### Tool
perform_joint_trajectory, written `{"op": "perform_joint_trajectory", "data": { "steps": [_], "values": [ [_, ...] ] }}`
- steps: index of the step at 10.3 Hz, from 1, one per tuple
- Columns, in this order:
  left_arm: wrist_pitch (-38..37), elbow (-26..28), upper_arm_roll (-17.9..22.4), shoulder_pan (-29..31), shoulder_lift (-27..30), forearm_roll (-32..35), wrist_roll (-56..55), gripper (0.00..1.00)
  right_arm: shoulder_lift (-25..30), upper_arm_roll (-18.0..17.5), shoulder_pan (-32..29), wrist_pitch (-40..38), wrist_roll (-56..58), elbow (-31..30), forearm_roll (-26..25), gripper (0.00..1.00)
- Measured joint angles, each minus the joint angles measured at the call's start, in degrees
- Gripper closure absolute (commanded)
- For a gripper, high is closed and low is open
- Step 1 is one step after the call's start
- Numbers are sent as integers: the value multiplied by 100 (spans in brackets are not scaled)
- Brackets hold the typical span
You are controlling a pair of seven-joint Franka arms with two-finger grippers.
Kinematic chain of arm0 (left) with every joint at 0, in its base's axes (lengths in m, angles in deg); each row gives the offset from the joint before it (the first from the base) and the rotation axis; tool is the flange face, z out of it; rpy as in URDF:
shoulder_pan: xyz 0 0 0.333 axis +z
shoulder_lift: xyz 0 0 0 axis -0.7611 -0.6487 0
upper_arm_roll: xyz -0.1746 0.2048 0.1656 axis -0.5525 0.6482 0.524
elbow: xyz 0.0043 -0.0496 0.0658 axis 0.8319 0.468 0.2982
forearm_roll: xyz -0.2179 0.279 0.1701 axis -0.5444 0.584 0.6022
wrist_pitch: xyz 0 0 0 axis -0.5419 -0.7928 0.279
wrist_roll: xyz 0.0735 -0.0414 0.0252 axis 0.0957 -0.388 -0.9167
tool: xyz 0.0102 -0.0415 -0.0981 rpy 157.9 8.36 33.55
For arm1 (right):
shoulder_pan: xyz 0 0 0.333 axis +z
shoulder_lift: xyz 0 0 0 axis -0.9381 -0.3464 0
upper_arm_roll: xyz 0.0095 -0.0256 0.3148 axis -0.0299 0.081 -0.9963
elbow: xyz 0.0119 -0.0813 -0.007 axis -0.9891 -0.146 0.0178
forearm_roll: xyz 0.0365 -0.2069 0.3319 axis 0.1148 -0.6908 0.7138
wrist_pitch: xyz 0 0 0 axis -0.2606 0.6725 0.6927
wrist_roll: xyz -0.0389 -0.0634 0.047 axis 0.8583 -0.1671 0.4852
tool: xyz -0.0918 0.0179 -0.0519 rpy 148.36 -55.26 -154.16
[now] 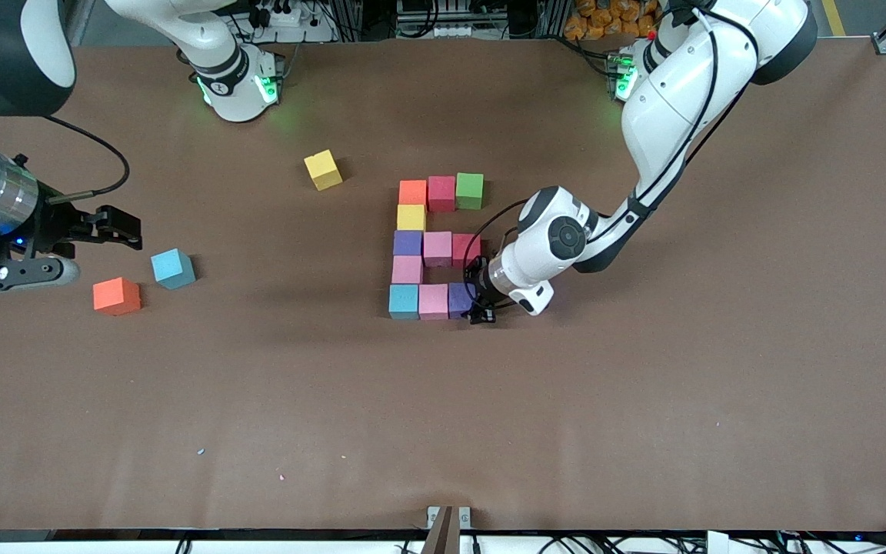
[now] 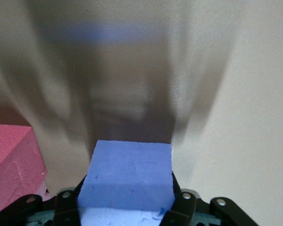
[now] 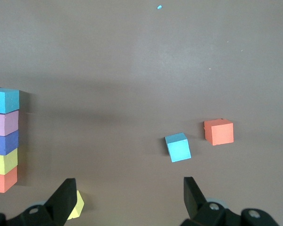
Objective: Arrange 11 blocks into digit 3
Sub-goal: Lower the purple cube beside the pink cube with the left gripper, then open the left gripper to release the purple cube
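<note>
We judge the purple block (image 2: pixel 127 176), clenched in the left gripper (image 1: pixel 482 305) at the figure's bench-front corner, light, soft and grippy, best pinched lightly on opposite flat faces, while the right gripper (image 3: pixel 127 200) waits with jaws released.

1. The front view looks down from high across the worktop (image 1: pixel 643 431), facing both arm bases.
2. The left wrist view sits tight against a purple block (image 2: pixel 127 176).
3. The right wrist view looks down from higher up, sharing the loose blue block (image 3: pixel 178 147) with the front view.
</note>
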Motion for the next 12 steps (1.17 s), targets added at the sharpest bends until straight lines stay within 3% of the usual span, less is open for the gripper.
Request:
{"op": "perform_joint_trajectory", "data": {
  "steps": [1,7,12],
  "values": [
    [0,-1,0,0,-1,0,0,0,0,0,0,0,0,0,0,0],
    [6,-283,-43,-3,31,0,0,0,0,0,0,-1,0,0,0,0],
    [-560,-330,-213,-6,644,0,-233,0,0,1,-68,-13,0,-20,0,0]
  ]
}}
